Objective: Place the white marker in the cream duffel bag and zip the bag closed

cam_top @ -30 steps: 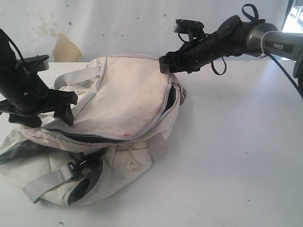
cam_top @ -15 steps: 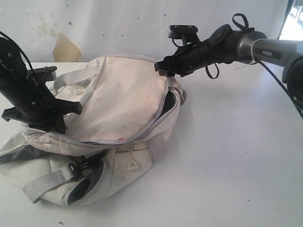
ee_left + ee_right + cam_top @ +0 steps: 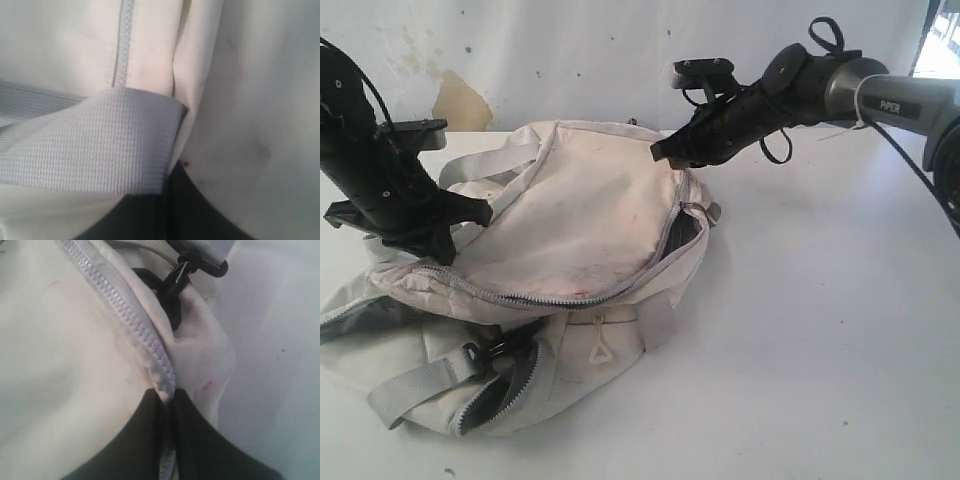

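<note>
Since a second earlier, the cream duffel bag (image 3: 580,220) had been pulled tauter: the left gripper had closed at the 9 o'clock end, and the dark gap along the main zipper (image 3: 520,297) there had narrowed to a thin line. A short opening (image 3: 682,232) remained at the bag's 3 o'clock side.

The white marker showed in no view; I judged it already inside.

The bag lay slumped on the table (image 3: 820,330) at left of centre, its long axis running roughly from 8 o'clock to 2 o'clock, with the zipper curving along the near edge. It looked light, soft and limp, so a broad panel would only bunch; the zipper tape ends and the grey webbing strap (image 3: 90,145) seemed the firmer places to hold, keeping the zipper line stretched.

The left jaws appeared clenched on a fold of fabric and that strap. The right gripper (image 3: 662,156), at the bag's 1 o'clock corner, had its jaws pinched on the zipper tape end, beside a black clip (image 3: 170,285). A side pocket zipper (image 3: 505,385) gaped at 7 o'clock.
</note>
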Robot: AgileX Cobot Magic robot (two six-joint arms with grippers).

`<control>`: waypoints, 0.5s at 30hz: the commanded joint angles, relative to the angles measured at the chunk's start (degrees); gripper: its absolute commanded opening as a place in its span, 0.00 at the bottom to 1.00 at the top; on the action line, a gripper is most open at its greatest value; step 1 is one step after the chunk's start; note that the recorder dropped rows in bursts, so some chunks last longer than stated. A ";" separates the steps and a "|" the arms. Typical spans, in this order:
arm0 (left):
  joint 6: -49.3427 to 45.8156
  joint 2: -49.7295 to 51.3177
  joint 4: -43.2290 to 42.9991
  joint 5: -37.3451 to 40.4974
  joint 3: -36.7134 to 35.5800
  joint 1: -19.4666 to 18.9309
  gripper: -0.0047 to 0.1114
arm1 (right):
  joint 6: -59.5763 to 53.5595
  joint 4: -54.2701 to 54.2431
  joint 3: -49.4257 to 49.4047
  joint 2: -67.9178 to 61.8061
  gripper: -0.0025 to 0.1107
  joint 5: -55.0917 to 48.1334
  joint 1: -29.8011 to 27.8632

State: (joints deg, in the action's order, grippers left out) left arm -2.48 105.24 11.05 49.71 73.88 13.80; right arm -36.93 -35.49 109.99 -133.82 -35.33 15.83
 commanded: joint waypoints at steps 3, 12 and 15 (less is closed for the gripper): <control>-0.34 0.05 -0.16 -0.51 6.19 0.03 0.04 | 9.51 6.01 0.07 2.84 0.02 -6.11 -3.27; 0.26 0.18 2.04 -2.86 15.27 -1.16 0.04 | 24.22 16.34 -0.43 5.48 0.02 -19.02 -6.18; 0.47 0.40 5.74 -2.98 16.37 -3.13 0.04 | 25.75 17.99 -1.80 7.20 0.02 -20.97 -6.29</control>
State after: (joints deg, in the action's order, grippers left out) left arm -2.82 105.81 14.77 48.68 88.78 12.78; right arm -12.62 -21.40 109.65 -128.33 -53.14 10.36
